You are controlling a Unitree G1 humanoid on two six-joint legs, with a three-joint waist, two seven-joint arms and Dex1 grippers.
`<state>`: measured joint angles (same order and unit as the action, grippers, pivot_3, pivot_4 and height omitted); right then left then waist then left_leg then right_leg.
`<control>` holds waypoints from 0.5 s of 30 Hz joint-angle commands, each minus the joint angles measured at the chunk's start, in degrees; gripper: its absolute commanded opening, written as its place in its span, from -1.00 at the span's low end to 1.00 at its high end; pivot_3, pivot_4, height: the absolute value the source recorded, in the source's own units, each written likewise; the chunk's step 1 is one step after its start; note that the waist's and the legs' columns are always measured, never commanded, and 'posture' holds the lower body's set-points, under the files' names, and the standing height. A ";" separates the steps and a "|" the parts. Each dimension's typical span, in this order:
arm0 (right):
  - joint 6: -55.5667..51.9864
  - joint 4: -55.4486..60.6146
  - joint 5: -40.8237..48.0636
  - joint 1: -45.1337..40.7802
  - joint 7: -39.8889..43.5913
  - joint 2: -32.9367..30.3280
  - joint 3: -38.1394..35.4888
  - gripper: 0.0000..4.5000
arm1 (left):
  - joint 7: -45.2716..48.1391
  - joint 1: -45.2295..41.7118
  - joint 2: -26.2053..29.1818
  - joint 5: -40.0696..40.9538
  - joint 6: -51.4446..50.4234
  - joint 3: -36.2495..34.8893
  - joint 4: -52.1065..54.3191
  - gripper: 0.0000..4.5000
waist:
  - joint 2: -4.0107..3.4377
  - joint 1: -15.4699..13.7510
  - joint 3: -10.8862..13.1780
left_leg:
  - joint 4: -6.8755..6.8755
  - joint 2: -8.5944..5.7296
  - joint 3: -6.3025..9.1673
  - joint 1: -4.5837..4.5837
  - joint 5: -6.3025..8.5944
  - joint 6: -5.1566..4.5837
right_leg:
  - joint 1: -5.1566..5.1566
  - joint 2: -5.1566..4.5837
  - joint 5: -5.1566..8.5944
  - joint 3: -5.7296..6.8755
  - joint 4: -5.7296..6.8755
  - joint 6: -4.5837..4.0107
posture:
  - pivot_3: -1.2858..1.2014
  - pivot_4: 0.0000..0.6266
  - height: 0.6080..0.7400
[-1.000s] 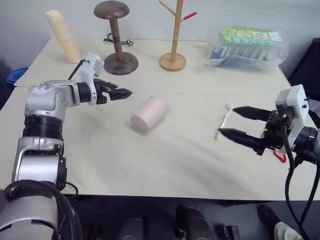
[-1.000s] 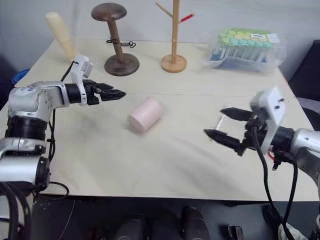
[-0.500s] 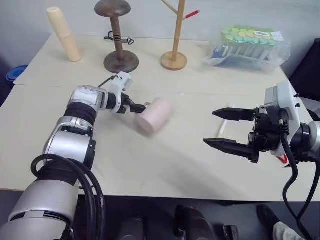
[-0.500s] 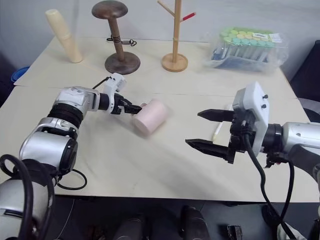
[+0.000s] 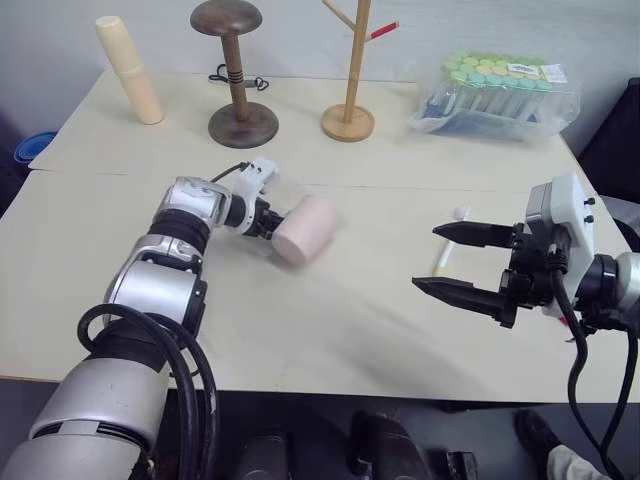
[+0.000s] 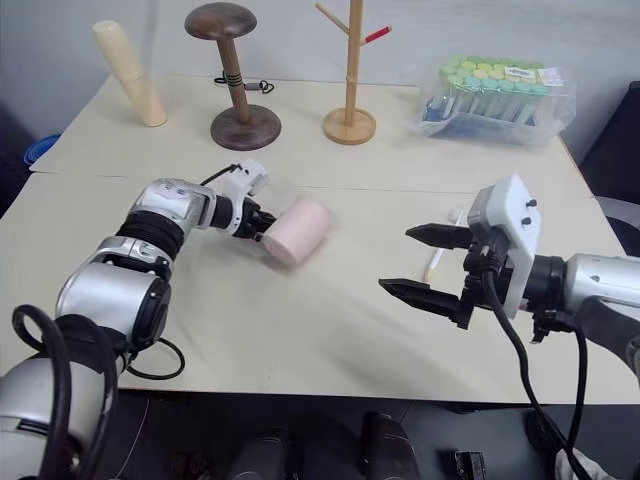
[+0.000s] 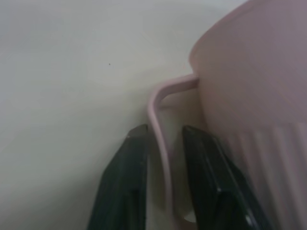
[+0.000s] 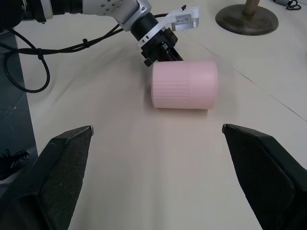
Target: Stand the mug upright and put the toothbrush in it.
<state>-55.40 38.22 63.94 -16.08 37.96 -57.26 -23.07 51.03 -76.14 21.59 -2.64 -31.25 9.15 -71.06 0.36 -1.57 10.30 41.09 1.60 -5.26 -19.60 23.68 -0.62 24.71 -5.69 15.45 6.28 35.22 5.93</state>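
A pink mug [image 5: 303, 229] lies on its side mid-table. The left gripper [image 7: 165, 191] straddles its thin handle [image 7: 160, 129]. The right gripper [image 5: 455, 262] hangs spread and empty at 3 o'clock, beside the toothbrush [image 5: 449, 241]. Step 1, righting the mug, looks underway; next likely calls for tipping it upright.

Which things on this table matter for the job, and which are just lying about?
For the job:
- pale pink ribbed mug, on its side
- slim white toothbrush

Lying about:
- cream cylinder
- dark wooden stand
- light wooden peg tree
- plastic pack of tubes
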 commanded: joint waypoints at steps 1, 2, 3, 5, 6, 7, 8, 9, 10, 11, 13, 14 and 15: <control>1.77 1.03 -1.01 0.41 -0.74 -1.17 -2.69 1.00 | -0.10 -0.15 -0.32 -1.09 -0.79 -0.43 -1.34 -0.97 | 0.00 0.00 0.00 | 0.00 0.00 0.00 0.00 0.00 0.00 | 0.00 0.00 0.00 0.00 0.01 0.00 | 0.03 -0.52 1.00; 1.95 0.95 -1.19 0.57 -0.84 -1.24 -2.65 1.00 | -0.08 -0.15 -0.34 -1.02 -1.00 -0.74 -1.25 -0.97 | 0.00 0.00 0.00 | 0.00 0.00 0.00 0.00 0.00 0.00 | 0.00 0.00 0.00 0.00 0.01 0.00 | 0.03 -0.52 1.00; 2.08 0.90 -1.38 0.73 -0.98 -1.29 -2.67 1.00 | 0.03 -0.17 -0.33 -0.85 -1.20 -1.11 -1.06 -0.97 | 0.00 0.01 0.00 | 0.00 0.00 0.00 0.00 0.00 0.00 | -0.01 0.00 0.00 0.00 0.00 0.00 | 0.03 -0.52 1.00; 2.10 0.65 -1.84 1.09 -2.02 -1.01 -3.11 1.00 | 0.22 -0.25 -0.27 0.70 -1.14 -2.97 0.45 -0.97 | 0.00 0.02 0.00 | 0.00 0.00 0.00 0.00 0.00 0.00 | 0.00 0.00 0.00 0.00 0.01 0.00 | 0.03 -0.52 1.00; 2.07 0.54 -1.96 1.28 -2.59 -0.83 -3.37 1.00 | 0.01 -0.22 -0.31 1.82 -0.56 -4.33 1.55 -0.97 | 0.00 0.01 0.00 | 0.00 0.00 0.00 -0.01 0.00 0.00 | 0.00 0.00 0.00 0.00 0.01 0.00 | 0.03 -0.52 1.00; 1.97 0.47 -1.92 1.64 -3.22 -0.61 -3.74 1.00 | -1.63 -0.11 -0.34 3.33 0.22 -6.40 3.06 -0.97 | 0.00 0.01 0.00 | 0.00 0.00 0.00 -0.02 0.00 0.00 | 0.02 0.00 0.00 0.00 0.01 0.00 | 0.03 -0.52 1.00; 1.92 0.53 -2.04 2.13 -3.68 -0.47 -4.08 1.00 | -2.91 0.31 -0.47 4.67 1.73 -8.30 4.90 -0.97 | 0.01 0.01 0.00 | 0.01 0.00 0.00 -0.05 0.00 0.00 | 0.04 -0.01 0.00 0.00 0.02 0.00 | 0.03 -0.52 1.00; 1.92 0.71 -2.31 2.82 -4.17 -0.26 -4.42 1.00 | -5.53 1.06 -0.67 6.60 3.27 -11.09 7.54 -0.97 | 0.01 0.01 0.01 | 0.03 0.01 0.02 -0.09 0.00 0.00 | 0.08 -0.02 0.00 0.01 0.02 0.00 | 0.03 -0.52 1.00; 1.92 0.92 -2.45 3.47 -4.55 -0.08 -4.78 1.00 | -7.08 1.77 -0.95 8.54 3.71 -13.50 9.91 -0.97 | 0.01 0.02 0.01 | 0.05 0.01 0.04 -0.12 0.00 0.00 | 0.11 -0.03 0.00 0.01 0.05 0.00 | 0.03 -0.52 1.00; 1.95 1.13 -2.46 4.21 -5.17 0.25 -5.20 1.00 | -7.63 3.28 -1.43 10.53 2.25 -15.44 13.59 -0.97 | 0.03 0.02 0.01 | 0.06 0.02 0.06 -0.15 0.00 0.00 | 0.16 -0.07 0.00 0.01 0.08 0.00 | 0.03 -0.52 1.00; 2.37 1.37 -3.19 5.71 -6.78 0.86 -5.64 1.00 | -9.70 10.12 -3.59 11.85 6.27 -16.39 25.21 -0.97 | 0.00 0.06 0.00 | 0.10 0.01 0.06 -0.31 0.00 0.00 | 0.35 -0.13 0.00 0.01 0.15 0.00 | 0.03 -0.52 1.00; 2.62 1.30 -3.60 6.38 -7.69 1.20 -5.80 1.00 | -12.01 13.64 -5.43 12.63 7.37 -17.11 30.79 -0.97 | 0.00 0.04 0.00 | 0.13 -0.01 0.06 -0.39 0.00 0.00 | 0.46 -0.17 0.00 0.01 0.22 0.00 | 0.03 -0.52 1.00; 2.76 1.06 -4.06 6.96 -8.85 1.69 -6.01 1.00 | -14.74 17.66 -7.70 12.04 10.94 -16.53 35.69 -0.97 | -0.02 0.06 -0.01 | 0.23 -0.02 0.06 -0.50 0.00 0.00 | 0.57 -0.20 0.00 0.02 0.32 0.00 | 0.03 -0.52 1.00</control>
<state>-53.91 38.21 60.66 -9.51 30.95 -56.13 -26.28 39.76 -62.54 16.35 8.14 -24.70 -7.29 -43.45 0.34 -1.51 10.28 41.33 1.56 -5.21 -20.15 23.68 -0.63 25.35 -5.91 15.44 6.30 35.56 5.93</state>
